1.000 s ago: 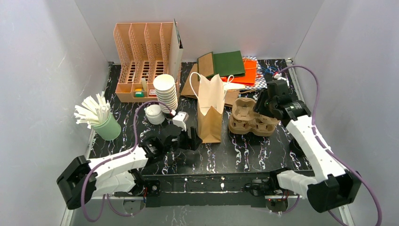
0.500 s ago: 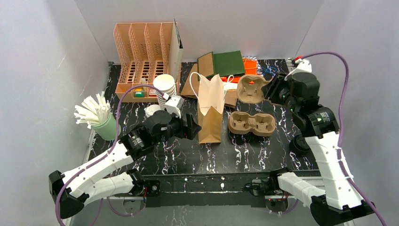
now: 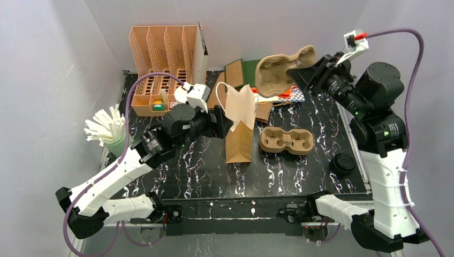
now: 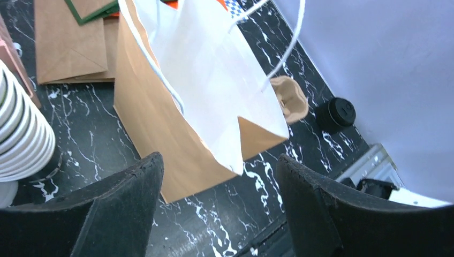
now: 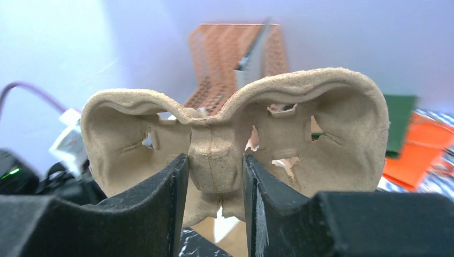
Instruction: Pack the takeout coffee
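Up has gone the right arm: a second ago its right gripper (image 5: 216, 170) was down at the stacked carriers, and now it holds one pulp cup carrier (image 3: 275, 72) high over the far side of the table (image 3: 278, 176), jaws pinched on the carrier's centre rib. The second carrier (image 3: 286, 140) stays flat on the table, just beside the brown paper bag (image 3: 239, 128). The left arm has risen too. Its left gripper (image 4: 219, 160) sits at the bag's near upper edge with jaws spread and nothing between them, as if to steady or widen the mouth.

From where I stand this looks like early going. The bag stands upright and open, and the wrist view shows only white lining inside it. Both carriers have empty wells.

As for the takeout coffee, I can make out only one capped cup. The other one that stood beside the stack of lidless cups (image 4: 21, 139) is now behind the left arm. A black-lidded cup (image 3: 342, 163) waits near the right edge. I'd judge everything remains: seat the carrier, load the cups, get them bagged.
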Motion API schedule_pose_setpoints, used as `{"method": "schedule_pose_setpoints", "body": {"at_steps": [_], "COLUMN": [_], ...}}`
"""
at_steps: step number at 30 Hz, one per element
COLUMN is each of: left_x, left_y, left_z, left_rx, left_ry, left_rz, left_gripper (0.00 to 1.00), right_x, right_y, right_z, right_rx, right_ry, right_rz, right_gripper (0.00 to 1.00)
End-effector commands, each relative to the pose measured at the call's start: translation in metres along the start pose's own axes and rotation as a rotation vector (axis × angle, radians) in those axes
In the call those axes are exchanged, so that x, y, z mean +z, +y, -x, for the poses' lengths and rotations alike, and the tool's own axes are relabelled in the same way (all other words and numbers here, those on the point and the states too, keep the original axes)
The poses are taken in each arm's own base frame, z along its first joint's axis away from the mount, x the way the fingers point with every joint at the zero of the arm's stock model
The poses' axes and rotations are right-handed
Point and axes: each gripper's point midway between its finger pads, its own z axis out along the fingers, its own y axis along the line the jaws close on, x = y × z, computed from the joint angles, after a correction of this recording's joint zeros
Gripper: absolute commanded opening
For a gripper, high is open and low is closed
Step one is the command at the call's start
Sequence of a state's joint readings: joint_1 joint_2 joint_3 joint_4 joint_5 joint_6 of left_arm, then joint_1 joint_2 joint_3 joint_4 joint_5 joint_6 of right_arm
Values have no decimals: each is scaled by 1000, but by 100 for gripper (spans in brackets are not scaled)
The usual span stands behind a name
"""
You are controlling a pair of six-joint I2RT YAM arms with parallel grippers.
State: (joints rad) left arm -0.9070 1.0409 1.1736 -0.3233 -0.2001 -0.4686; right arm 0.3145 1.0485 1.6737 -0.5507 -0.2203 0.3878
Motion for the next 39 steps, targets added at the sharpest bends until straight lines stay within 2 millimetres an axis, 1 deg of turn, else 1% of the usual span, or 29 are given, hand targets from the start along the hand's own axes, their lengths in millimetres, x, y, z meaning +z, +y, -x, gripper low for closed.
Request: {"method": "schedule_pose_setpoints", "body": {"at_steps": [1, 5, 10, 12, 14, 17, 22, 24, 28, 30, 34, 39], "left_x": [9, 22, 35, 40, 45, 50, 58, 59, 58, 56, 51, 42], "left_y": [17, 21, 29, 33, 37, 41, 49, 47, 49, 50, 44, 38], "left_z": [11, 15, 20, 21, 19, 18, 13, 12, 18, 22, 29, 34], "left_rx": [13, 12, 23, 25, 32, 47, 74, 74, 81, 86, 135, 181], "left_ry": [-27, -38, -51, -54, -46, -40, -5, 6, 7, 16, 37, 49], "left_rz": [117, 156, 209, 230, 242, 254, 280, 272, 268, 252, 188, 137], "left_gripper": [75, 75, 75, 74, 71, 63, 48, 37, 9, 0, 0, 0], "right_x": [9, 22, 29, 32, 38, 47, 61, 64, 66, 68, 75, 79], "right_y": [63, 77, 96, 100, 100, 94, 85, 84, 86, 87, 86, 89], "right_z": [9, -2, -13, -19, -26, -37, -54, -57, -64, -68, -75, -87], "right_rx": [-21, 28, 76, 103, 129, 158, 197, 206, 206, 196, 191, 194], "right_ry": [54, 133, 212, 254, 300, 345, 395, 401, 423, 429, 453, 491], "right_rz": [371, 516, 736, 797, 835, 836, 817, 814, 829, 822, 783, 774], "right_gripper": [39, 38, 37, 37, 37, 37, 36, 34, 34, 35, 35, 31]}}
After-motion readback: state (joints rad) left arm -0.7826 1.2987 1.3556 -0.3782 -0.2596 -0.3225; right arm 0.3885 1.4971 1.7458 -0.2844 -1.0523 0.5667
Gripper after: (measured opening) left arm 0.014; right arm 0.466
